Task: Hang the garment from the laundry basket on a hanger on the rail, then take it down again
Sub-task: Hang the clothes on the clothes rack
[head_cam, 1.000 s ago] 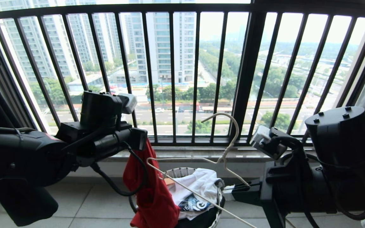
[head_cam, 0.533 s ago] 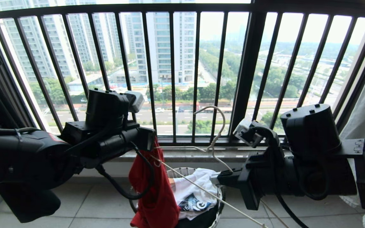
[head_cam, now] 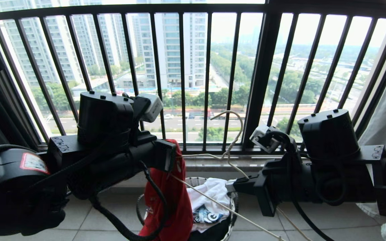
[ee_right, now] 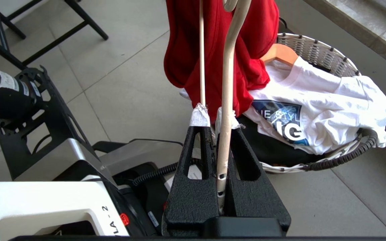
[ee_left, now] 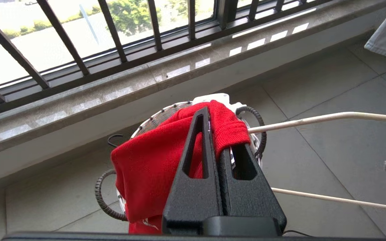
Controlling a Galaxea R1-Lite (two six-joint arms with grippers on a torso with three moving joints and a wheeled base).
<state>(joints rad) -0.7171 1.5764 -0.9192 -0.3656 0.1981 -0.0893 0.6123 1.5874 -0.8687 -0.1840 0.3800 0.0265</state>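
While both arms reach forward, the left gripper [ee_left: 218, 140], jaws closed, pinches the red garment [head_cam: 169, 201], which hangs above the laundry basket [ee_right: 317, 50]; at right, the right gripper [ee_right: 218, 129] clamps the cream hanger [head_cam: 228, 152]. Beyond stands the black window railing [head_cam: 263, 77].

The garment [head_cam: 169, 197] is held up at the left, above the laundry basket [head_cam: 228, 231]. The hanger [head_cam: 226, 154] is held to its right, one end at the garment. A printed T-shirt [ee_right: 317, 110] is piled in the basket, before the window railing [head_cam: 183, 77].
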